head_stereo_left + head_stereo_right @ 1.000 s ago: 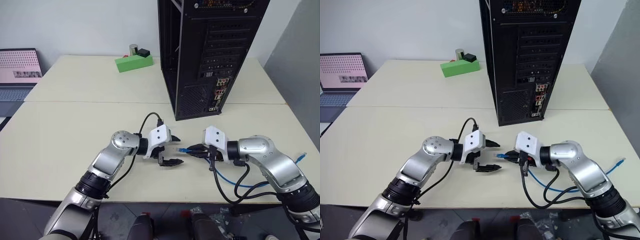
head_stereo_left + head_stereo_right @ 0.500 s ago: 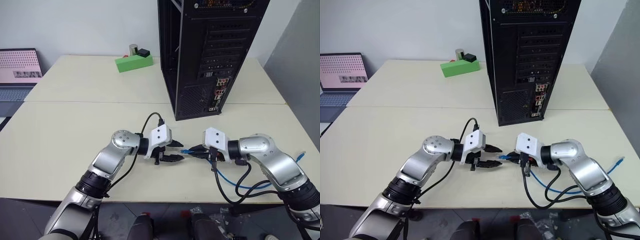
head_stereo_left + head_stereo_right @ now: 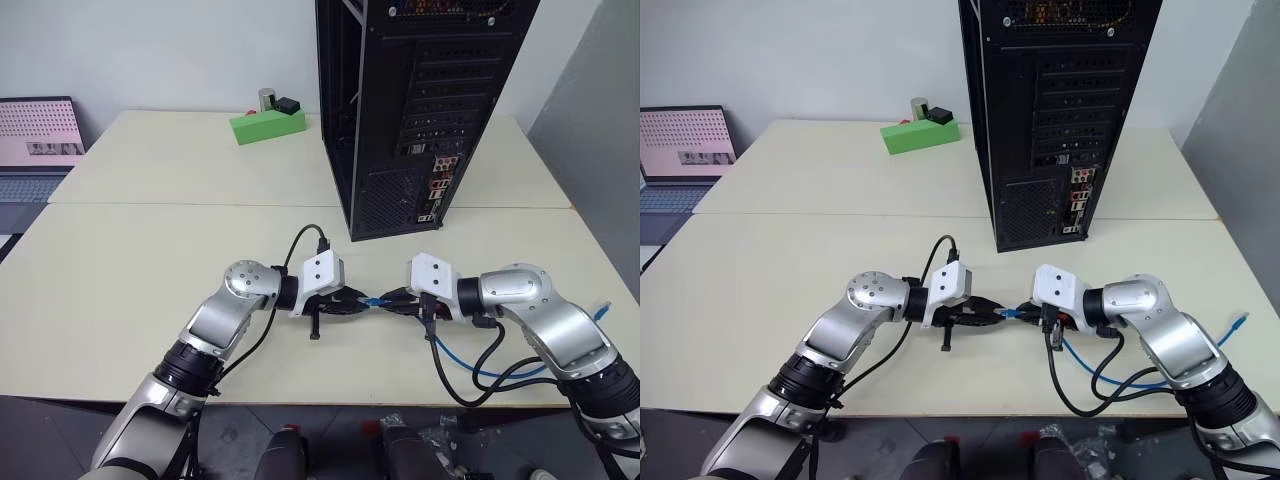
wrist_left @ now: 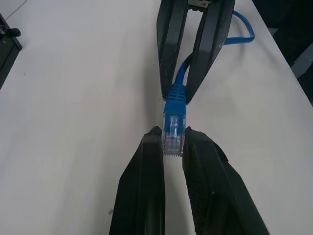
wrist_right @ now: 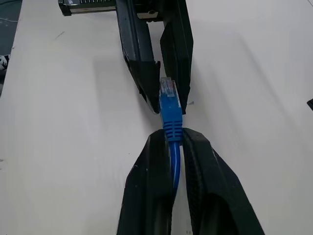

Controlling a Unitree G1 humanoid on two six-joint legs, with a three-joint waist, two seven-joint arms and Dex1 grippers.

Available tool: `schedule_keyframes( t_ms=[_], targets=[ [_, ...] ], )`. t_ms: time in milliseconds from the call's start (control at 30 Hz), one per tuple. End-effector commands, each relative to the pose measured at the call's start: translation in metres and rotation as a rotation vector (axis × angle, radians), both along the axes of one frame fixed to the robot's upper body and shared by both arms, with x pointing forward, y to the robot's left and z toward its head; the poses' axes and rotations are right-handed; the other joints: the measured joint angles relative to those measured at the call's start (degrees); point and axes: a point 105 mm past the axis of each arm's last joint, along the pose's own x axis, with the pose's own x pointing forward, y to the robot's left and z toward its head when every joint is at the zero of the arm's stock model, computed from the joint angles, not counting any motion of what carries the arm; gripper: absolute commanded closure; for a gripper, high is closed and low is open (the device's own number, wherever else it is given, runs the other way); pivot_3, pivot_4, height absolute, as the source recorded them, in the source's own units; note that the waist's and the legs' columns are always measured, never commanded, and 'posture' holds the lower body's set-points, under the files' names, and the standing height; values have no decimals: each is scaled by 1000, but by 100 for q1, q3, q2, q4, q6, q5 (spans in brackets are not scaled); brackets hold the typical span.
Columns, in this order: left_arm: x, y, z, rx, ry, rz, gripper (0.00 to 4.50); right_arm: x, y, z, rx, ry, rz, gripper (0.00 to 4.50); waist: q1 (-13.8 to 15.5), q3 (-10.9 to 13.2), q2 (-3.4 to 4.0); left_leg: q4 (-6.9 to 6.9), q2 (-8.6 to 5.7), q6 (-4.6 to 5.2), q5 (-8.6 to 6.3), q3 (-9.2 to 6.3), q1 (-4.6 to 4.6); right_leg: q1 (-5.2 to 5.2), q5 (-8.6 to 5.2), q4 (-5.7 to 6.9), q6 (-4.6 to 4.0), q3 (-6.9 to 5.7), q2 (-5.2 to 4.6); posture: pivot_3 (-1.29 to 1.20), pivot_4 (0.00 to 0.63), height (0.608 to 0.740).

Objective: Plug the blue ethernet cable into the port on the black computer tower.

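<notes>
Computer tower (image 3: 420, 110): upright, rear centre of worktop (image 3: 150, 260). Block (image 3: 267, 125): rear, left of tower. Laptop (image 3: 38, 145): far left, off worktop. Left hand (image 3: 350, 304) and right hand (image 3: 392, 300): tip to tip before tower, ethernet cable (image 4: 174, 115) plug between; slack looped rightward.

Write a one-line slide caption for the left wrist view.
Left gripper shut on the clear plug of the blue ethernet cable, with the right gripper holding its boot just behind.
</notes>
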Motion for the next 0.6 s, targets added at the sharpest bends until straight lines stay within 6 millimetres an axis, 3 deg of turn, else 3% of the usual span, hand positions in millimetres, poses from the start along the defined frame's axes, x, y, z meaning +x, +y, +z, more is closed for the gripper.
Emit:
schedule_keyframes(
  t_ms=[33,233,400,600],
  targets=[
    [-4,1,9,-33,-58,-27,4208,0,-7,16,-21,-46,36,3032,3,0,0,0,0,0,0,0,-1,0,0,0,0,0,0,0,150,740],
    [-18,8,8,-72,-130,-47,4208,0,-38,25,-23,25,-18,1831,2,0,0,0,1,0,0,1,0,-1,0,-1,0,2,-1,0,150,740],
    [-18,15,8,-76,-359,-17,4208,-6,-41,29,136,177,-79,637,12,0,0,0,1,0,0,0,2,3,0,-1,-1,2,-2,0,150,740],
    [-15,22,8,-73,-732,-32,4208,-10,-22,26,336,357,-123,605,11,0,0,0,0,0,0,2,3,3,1,1,-2,4,-2,0,150,740]
  ],
)
